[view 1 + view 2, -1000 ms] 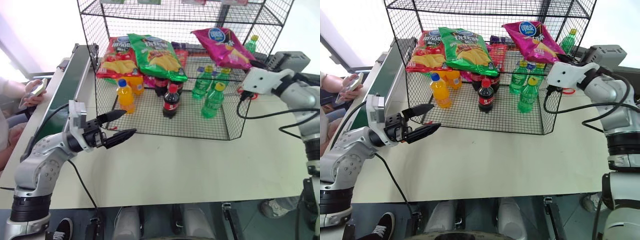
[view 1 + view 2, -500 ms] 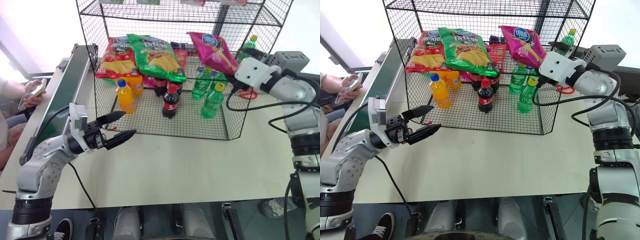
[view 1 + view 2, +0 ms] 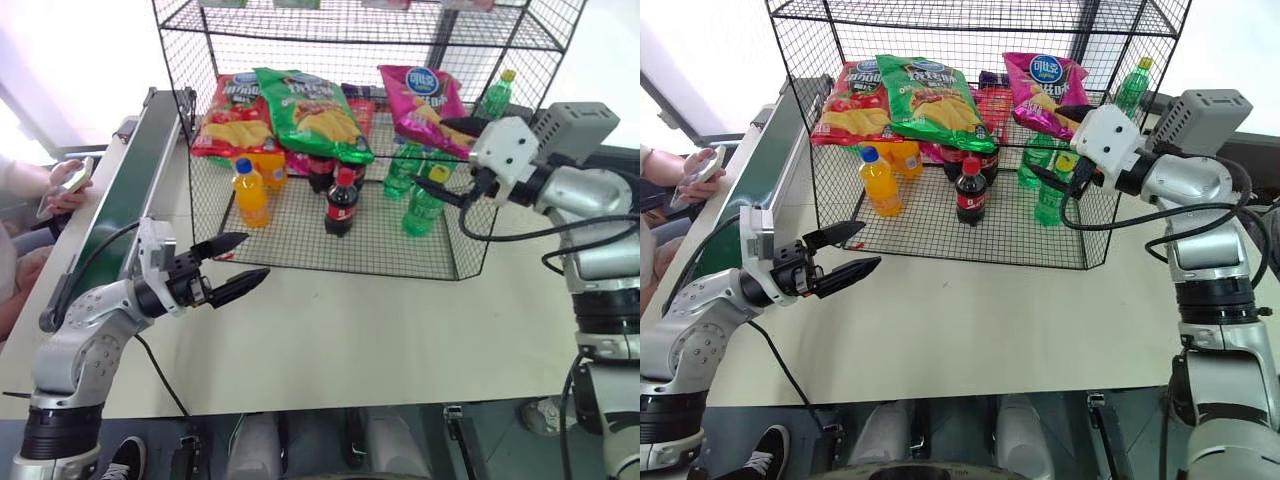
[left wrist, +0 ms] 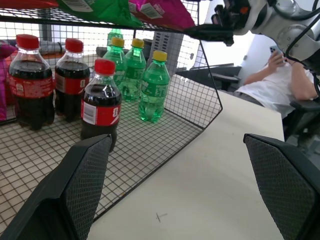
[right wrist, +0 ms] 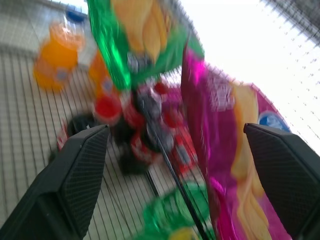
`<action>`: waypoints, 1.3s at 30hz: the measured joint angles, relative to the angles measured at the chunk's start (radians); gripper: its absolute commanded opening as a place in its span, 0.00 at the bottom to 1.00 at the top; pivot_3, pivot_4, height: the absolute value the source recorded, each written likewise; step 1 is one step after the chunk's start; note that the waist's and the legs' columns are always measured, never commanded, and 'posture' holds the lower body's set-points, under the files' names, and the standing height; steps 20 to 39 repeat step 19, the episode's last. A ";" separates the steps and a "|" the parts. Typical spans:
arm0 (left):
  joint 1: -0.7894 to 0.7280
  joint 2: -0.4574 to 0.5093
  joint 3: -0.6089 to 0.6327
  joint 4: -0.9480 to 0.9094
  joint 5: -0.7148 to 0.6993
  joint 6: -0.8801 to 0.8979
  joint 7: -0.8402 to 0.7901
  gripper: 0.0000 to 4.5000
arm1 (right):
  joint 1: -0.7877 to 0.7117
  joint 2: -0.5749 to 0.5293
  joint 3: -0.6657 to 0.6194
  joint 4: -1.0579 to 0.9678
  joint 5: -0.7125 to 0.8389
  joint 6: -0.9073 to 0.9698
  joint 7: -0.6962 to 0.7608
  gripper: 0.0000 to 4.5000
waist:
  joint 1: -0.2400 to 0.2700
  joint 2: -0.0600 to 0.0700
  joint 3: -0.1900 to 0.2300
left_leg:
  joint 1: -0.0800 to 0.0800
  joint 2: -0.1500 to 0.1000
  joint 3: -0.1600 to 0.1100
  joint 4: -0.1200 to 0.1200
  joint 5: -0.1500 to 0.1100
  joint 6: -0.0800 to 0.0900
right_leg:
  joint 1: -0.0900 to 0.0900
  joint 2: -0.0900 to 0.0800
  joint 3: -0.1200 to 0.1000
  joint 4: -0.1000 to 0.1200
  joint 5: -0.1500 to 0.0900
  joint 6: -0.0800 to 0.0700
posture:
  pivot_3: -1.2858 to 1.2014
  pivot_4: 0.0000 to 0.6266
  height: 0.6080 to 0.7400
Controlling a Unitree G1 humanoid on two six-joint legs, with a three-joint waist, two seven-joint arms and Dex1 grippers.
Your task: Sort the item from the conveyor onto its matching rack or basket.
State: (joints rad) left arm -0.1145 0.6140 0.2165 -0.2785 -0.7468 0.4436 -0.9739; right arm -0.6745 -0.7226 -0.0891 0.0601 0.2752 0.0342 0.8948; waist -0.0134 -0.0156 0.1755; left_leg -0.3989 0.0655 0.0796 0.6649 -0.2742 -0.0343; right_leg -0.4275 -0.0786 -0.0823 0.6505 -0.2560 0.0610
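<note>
The magenta-pink crisp bag [image 3: 424,93] lies on the middle tier of the black wire rack [image 3: 330,266], at its right side, next to the green bag. My right gripper [image 3: 448,158] stands open at the rack's right front, just short of the pink bag's near edge, holding nothing. In the right wrist view the pink bag [image 5: 220,130] lies ahead, between the spread fingers [image 5: 82,172]. My left gripper [image 3: 256,256] hovers open and empty over the table in front of the rack. The dark-green conveyor [image 3: 125,185] runs along the left.
A red bag [image 3: 235,115] and a green bag [image 3: 310,105] share the tier. An orange bottle [image 3: 250,190], cola bottles [image 3: 340,200] and green bottles [image 3: 425,200] stand on the rack floor. A person's hand with a phone [image 3: 65,180] is at left; a grey slatted box [image 3: 580,120] at right.
My right gripper opened and let go of the pink bag, which settled onto the tier. The right hand rolled and moved further left. The left arm barely moved.
</note>
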 measured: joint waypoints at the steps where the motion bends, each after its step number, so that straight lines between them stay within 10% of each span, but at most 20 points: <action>1: 0.005 0.009 0.001 0.000 0.004 0.001 0.003 1.00 | 0.002 0.008 -0.026 -0.038 0.068 0.035 0.008 0.99 | 0.001 0.000 0.000 | 0.000 0.000 0.000 0.000 0.000 0.000 | 0.000 0.000 0.000 0.000 0.000 0.000 | 0.52 0.24 1.00; 6: 0.025 0.074 0.035 0.002 0.061 0.005 0.061 1.00 | 0.051 0.038 -0.165 -0.202 0.404 0.295 -0.018 0.99 | 0.005 -0.001 -0.001 | 0.000 0.000 -0.001 0.000 0.000 0.000 | 0.001 0.000 -0.001 -0.001 0.000 0.000 | 0.52 0.24 1.00; 11: 0.098 0.147 0.133 0.001 0.142 0.005 0.147 1.00 | 0.406 -0.035 -0.191 -0.385 0.644 0.560 0.066 0.99 | 0.019 -0.001 0.000 | -0.001 0.000 -0.001 -0.001 -0.002 0.003 | 0.000 -0.001 -0.001 -0.002 0.000 0.000 | 0.52 0.24 1.00; 17: 0.157 0.151 0.157 -0.014 0.163 0.008 0.173 1.00 | 0.658 -0.110 -0.144 -0.397 0.475 0.448 0.219 0.99 | 0.024 -0.002 -0.001 | 0.000 0.000 0.000 0.000 -0.002 0.003 | 0.001 -0.001 0.000 -0.002 0.000 -0.001 | 0.52 0.24 1.00; 39: 0.167 0.152 0.160 -0.017 0.164 0.009 0.172 1.00 | 0.645 -0.093 -0.138 -0.361 0.445 0.417 0.226 0.99 | 0.020 -0.002 -0.001 | 0.002 0.000 0.001 0.000 -0.002 0.003 | 0.001 -0.001 0.000 -0.002 0.000 -0.001 | 0.52 0.24 1.00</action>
